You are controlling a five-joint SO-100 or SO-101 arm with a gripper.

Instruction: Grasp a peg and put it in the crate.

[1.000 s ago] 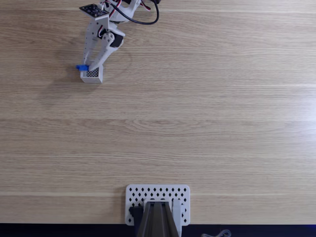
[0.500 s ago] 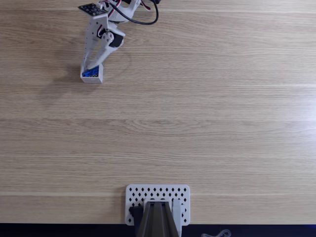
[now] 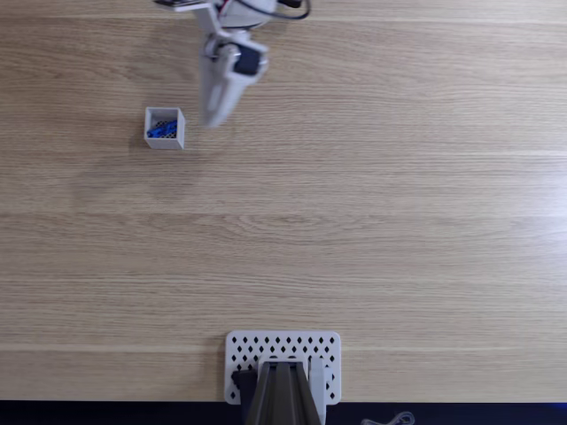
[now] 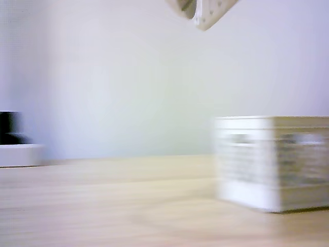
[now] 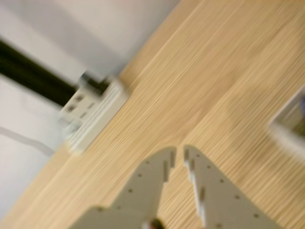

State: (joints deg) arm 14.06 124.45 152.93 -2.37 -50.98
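The peg (image 3: pixel 161 130) lies inside the crate (image 3: pixel 165 112), a spot of blue against the dark mesh bottom, so the placing part of the task looks done. The crate stands on the table (image 3: pixel 354 221) near its far edge in the fixed view. The tool (image 3: pixel 213 119) hangs just to the right of the crate, apart from it and holding nothing; judging from that gap, it is clear of the crate so the arm can pull away without knocking it.

In the wrist view the tool (image 5: pixel 179 153) points at bare wood, its two fingers nearly together with only a narrow slit between the tips and nothing in it. A blurred pale corner at that view's right edge may be the crate, though the blur makes this uncertain. That view also shows a white block (image 5: pixel 93 112) at the table's edge.

The other view sits low at table height and shows the crate (image 4: pixel 272 162) side-on as a smeared white box; its walls hide the peg there. The fixed view alone looks down into the whole crate.
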